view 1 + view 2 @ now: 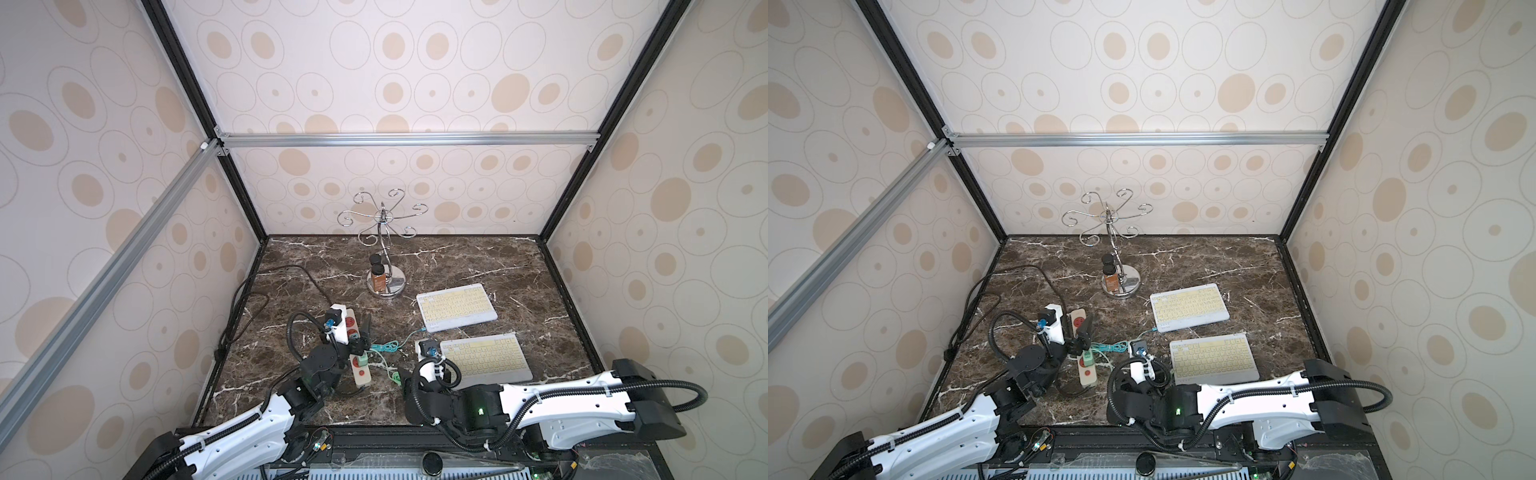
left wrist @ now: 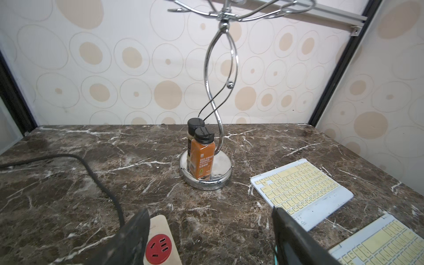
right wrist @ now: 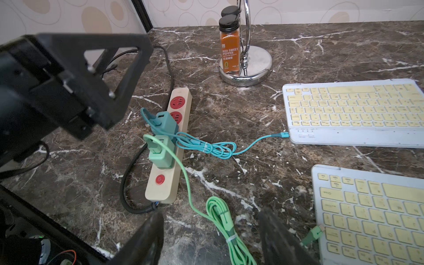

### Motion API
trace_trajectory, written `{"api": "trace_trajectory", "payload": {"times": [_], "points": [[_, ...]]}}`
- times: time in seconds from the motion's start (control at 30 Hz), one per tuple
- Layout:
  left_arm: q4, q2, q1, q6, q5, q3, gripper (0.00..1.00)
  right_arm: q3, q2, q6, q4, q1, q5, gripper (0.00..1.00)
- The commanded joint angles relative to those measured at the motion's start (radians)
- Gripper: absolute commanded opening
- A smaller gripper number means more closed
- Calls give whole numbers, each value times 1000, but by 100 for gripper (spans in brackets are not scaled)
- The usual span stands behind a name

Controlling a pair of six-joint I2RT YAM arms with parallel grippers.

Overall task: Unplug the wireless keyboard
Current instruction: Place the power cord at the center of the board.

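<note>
1. Two jars stand on the round base of the stand (image 2: 221, 171). The front jar (image 2: 203, 156) is filled with orange powder and has a black lid. The rear jar (image 2: 191, 135) holds something pale and is mostly hidden.
2. The strip (image 3: 165, 190) lies on the table (image 3: 252, 110). A blue charger (image 3: 166, 121) and a green charger (image 3: 160, 151) sit in its sockets, and two red sockets beyond them are free.
3. The blue cable (image 3: 213, 148) runs to the far keyboard (image 3: 355, 110) and is plugged into its edge.
4. The green cable (image 3: 220, 213) ends at the near keyboard (image 3: 371, 215). Its plug (image 3: 312, 236) is at the edge, but I cannot tell if it sits inside.
5. My left gripper (image 2: 208, 210) is spread wide and empty, over the far end of the strip. Neither finger touches it.
6. My right gripper (image 3: 211, 212) is also spread and grasps nothing. It is above the coiled green cable, with both fingers well above the green plug.
</note>
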Motion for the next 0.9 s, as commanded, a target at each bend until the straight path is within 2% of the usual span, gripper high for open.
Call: {"api": "trace_trajectory", "payload": {"times": [0.0, 0.27, 0.47, 0.63, 0.8, 0.87], "points": [[-35, 12, 65, -90, 67, 5, 83, 3, 60, -10, 52, 18, 34, 65], [-28, 22, 241, -206, 216, -28, 83, 51, 155, -22, 94, 55, 10, 57], [43, 162, 384, -302, 419, -33, 82, 94, 274, 34, 147, 109, 38, 47], [97, 290, 440, -350, 561, -10, 69, 130, 373, -15, 274, 116, -6, 47], [182, 390, 507, -431, 685, -20, 56, 206, 451, -63, 285, 99, -25, 49], [220, 427, 544, -462, 741, -25, 49, 246, 481, -62, 255, 58, -81, 49]]}}
